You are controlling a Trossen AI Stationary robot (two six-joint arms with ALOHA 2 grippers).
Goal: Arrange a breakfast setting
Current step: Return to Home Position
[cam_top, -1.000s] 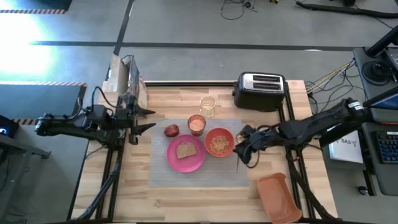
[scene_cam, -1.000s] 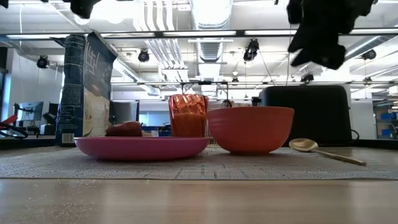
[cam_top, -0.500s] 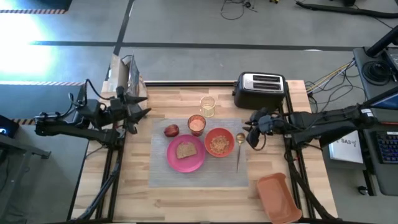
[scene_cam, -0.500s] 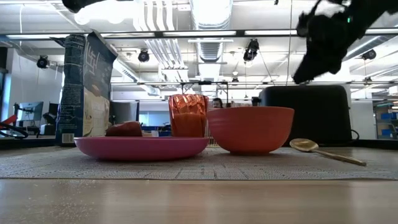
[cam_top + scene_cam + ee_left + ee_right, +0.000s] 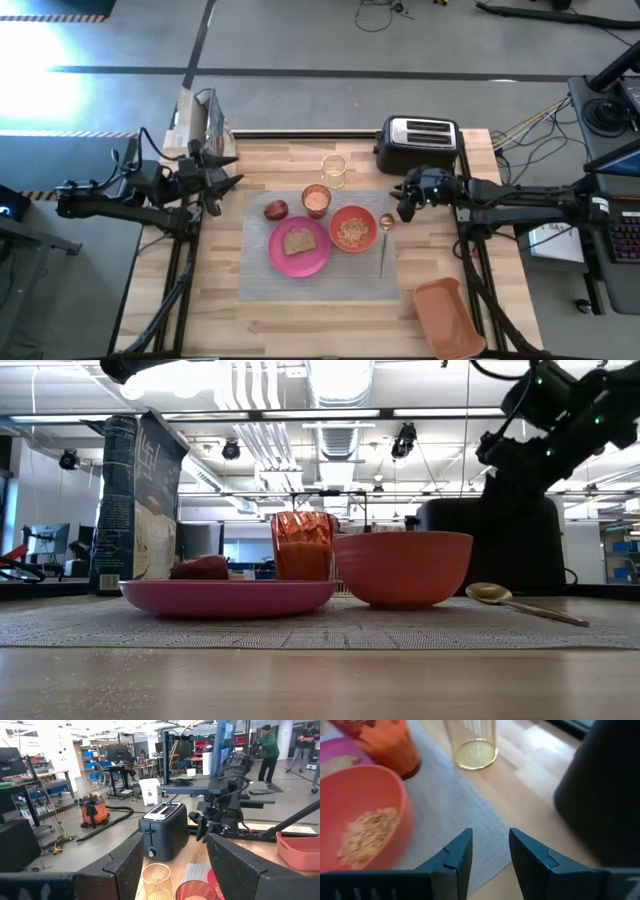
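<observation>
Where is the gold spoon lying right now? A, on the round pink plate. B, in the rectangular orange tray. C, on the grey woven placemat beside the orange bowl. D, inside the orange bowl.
C: the gold spoon lies flat on the grey woven rectangular placemat, just right of the orange bowl in the high view.

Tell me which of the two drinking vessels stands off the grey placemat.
The clear glass, on bare wood past the far edge of the placemat, toward the toaster. The translucent orange cup stands on the mat.

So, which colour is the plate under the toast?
The plate is pink; the high view shows it best.
</observation>
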